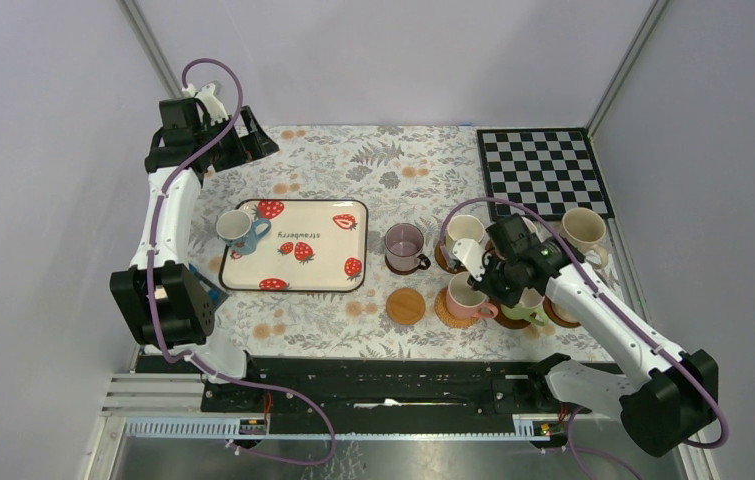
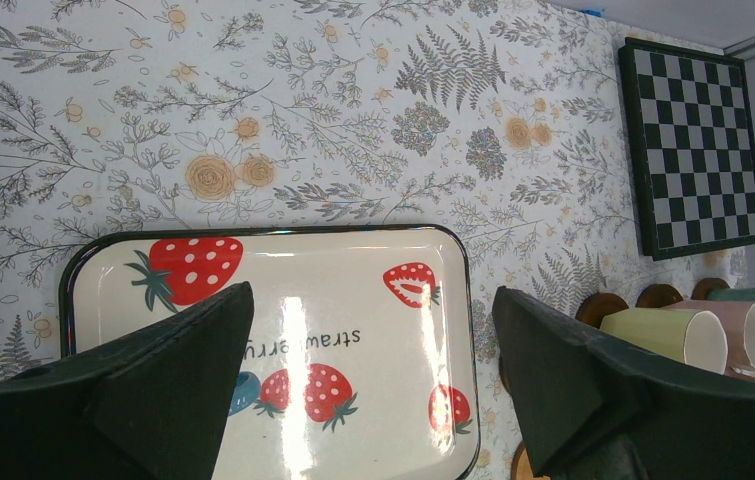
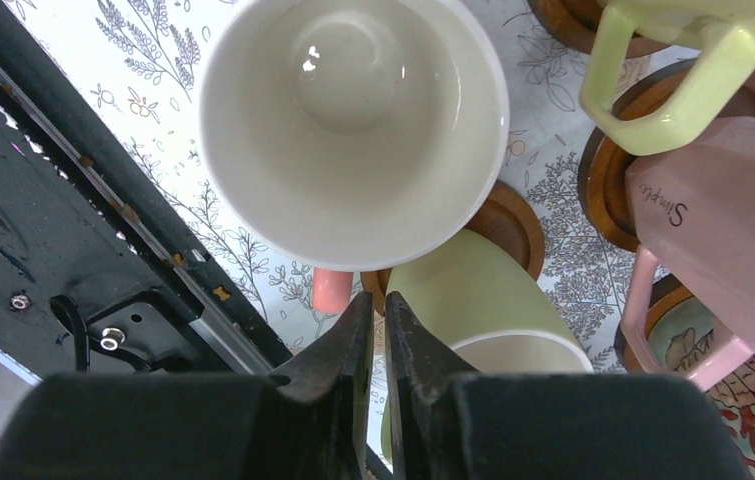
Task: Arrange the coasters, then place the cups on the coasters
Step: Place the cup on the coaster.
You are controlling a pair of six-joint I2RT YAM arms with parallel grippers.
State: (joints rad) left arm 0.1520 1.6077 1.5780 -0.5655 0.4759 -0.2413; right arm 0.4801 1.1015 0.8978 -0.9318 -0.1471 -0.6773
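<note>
Black right fingers (image 3: 343, 370) closed beside green cup (image 3: 473, 295), left fingers (image 2: 173, 360) wide.

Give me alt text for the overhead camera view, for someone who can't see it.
The shut right end effector sits low among cups on coasters at the right of the table. The open left end effector is raised far left, beyond a strawberry tray.

We're looking into a robotics lab test cell here, with plain pale partition walls (image 1: 393, 50) held by aluminium posts (image 1: 156, 50), a pair of robot arms (image 1: 168, 215) bolted along a black rail (image 1: 383, 385), purple cables (image 1: 211, 63) looping loose, and a floral cloth (image 1: 393, 165) and checkerboard mat (image 1: 543, 172) laid out as props.
</note>
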